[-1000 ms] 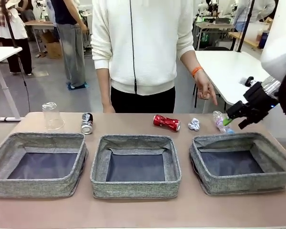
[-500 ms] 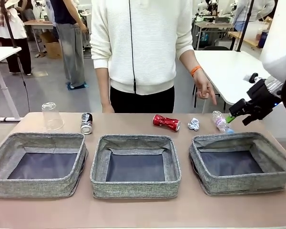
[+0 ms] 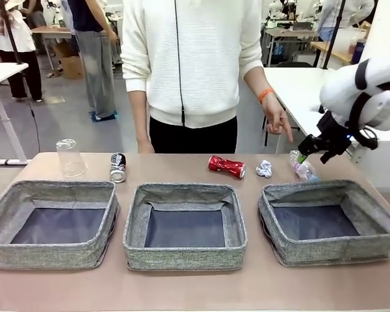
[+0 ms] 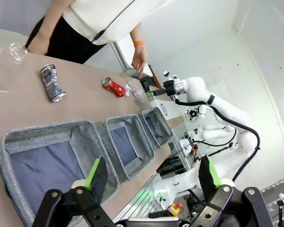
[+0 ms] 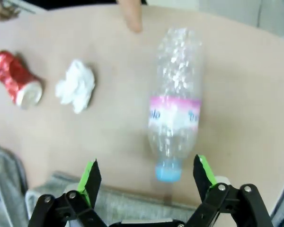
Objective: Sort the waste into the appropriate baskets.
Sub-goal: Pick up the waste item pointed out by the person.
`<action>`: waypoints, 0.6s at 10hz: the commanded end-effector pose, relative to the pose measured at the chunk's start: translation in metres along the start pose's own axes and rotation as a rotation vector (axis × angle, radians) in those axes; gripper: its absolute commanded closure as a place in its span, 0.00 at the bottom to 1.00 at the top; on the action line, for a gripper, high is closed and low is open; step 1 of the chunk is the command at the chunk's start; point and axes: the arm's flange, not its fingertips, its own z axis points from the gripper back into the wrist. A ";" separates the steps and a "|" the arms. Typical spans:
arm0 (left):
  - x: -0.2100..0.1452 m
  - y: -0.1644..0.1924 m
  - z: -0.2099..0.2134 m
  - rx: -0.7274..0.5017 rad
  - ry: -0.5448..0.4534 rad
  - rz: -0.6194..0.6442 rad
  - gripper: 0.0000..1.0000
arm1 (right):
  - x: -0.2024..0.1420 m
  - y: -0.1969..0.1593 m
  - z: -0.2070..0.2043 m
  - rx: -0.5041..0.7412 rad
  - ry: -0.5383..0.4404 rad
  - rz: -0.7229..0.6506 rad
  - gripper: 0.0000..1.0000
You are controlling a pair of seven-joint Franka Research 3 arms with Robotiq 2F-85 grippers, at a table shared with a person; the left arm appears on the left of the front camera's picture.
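So far nothing is sorted — the left basket (image 3: 52, 188), the middle basket (image 3: 182, 190) and the right basket (image 3: 331, 190) stand in a row on the near side of the counter (image 3: 195, 286), each showing a bare dark bottom. All five pieces lie in a line beyond them: the clear cup (image 3: 71, 158) upside down at the far left, the dark can (image 3: 118, 168) near it, then the red can (image 3: 227, 166), the paper ball (image 3: 264, 169) and the bottle (image 3: 303, 167) just behind the right basket's far wall. By my reading the whole job remains, and the bottle is the piece in hand.

The front view puts the right gripper (image 3: 305, 155) low over the bottle, with the person's hand (image 3: 281, 123) pointing down close by; whether anything touches the plastic is hard to tell from there. The right wrist view adds more: jaws wide apart and empty, the bottle on its side, its blue cap lined up with the gap between the green pads (image 5: 91, 174) — not yet gripped. The left wrist view gives the left gripper (image 4: 151, 172), jaws apart and empty, off the counter's left end, well apart from the waste.
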 end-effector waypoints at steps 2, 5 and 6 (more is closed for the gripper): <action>0.001 -0.002 0.000 -0.018 -0.014 -0.022 0.00 | 0.024 0.001 -0.035 -0.082 -0.045 -0.056 0.00; 0.001 -0.002 0.000 -0.018 -0.014 -0.022 0.00 | 0.030 -0.004 -0.067 -0.045 -0.057 -0.067 0.00; 0.001 -0.002 0.000 -0.018 -0.014 -0.022 0.00 | 0.030 -0.003 -0.071 -0.044 -0.059 -0.068 0.00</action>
